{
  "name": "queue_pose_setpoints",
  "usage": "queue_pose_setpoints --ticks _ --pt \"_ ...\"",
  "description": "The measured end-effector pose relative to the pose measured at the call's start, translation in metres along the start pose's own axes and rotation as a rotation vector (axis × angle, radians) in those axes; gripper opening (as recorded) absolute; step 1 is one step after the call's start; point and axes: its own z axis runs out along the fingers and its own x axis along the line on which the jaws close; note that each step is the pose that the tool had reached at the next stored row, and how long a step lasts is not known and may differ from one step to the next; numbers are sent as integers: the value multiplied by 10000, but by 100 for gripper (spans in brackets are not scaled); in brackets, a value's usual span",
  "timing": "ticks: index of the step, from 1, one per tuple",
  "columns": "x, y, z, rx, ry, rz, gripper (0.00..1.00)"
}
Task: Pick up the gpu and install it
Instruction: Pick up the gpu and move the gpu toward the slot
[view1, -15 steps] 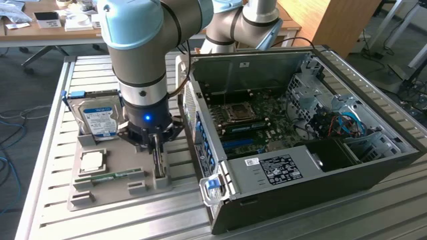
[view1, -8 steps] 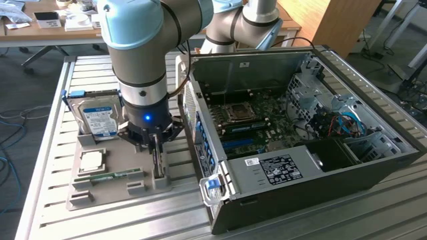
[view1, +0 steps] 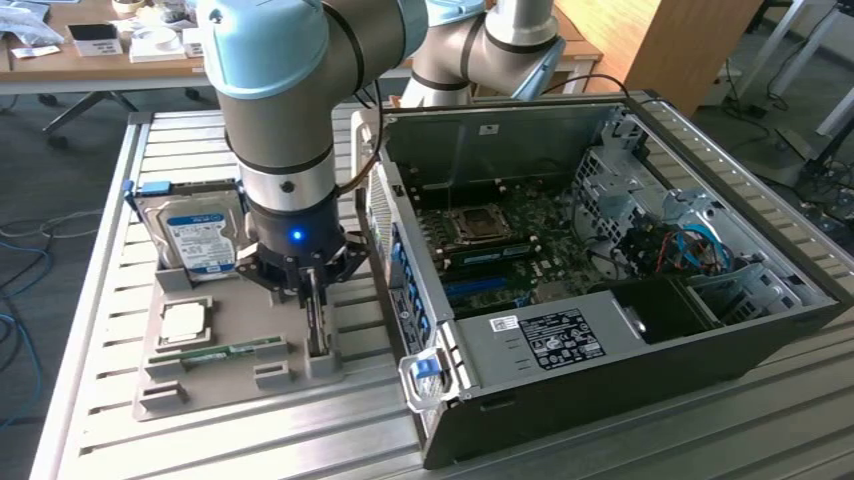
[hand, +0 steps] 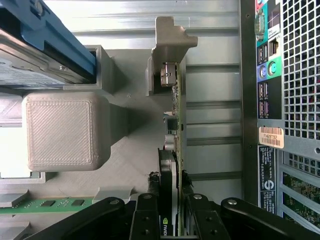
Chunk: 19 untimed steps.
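The gpu (view1: 319, 325) stands on edge in a slot at the exterior view's right end of the grey holder tray (view1: 220, 300). My gripper (view1: 315, 290) has come straight down over it. In the wrist view I see the gpu (hand: 175, 125) edge-on, a thin black and green card that ends in a grey bracket. My gripper (hand: 170, 212) has its two black fingers (hand: 147, 212) pressed against the card's two faces, shut on it. The card still sits in its slot.
The holder tray also carries a silver hard drive (view1: 200, 235), a square processor (view1: 183, 322) and a green memory stick (view1: 234, 352). The open computer case (view1: 747, 330) lies close on the exterior view's right with its motherboard (view1: 507, 240) exposed. Its rear port panel (hand: 270, 100) runs alongside the gpu.
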Motion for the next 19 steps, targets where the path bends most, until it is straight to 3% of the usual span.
queue_pose_setpoints --ticks 9,19 --pt "-1 1 -27 -1 -1 -1 27" --pt "-6 11 -234 0 0 -1 27"
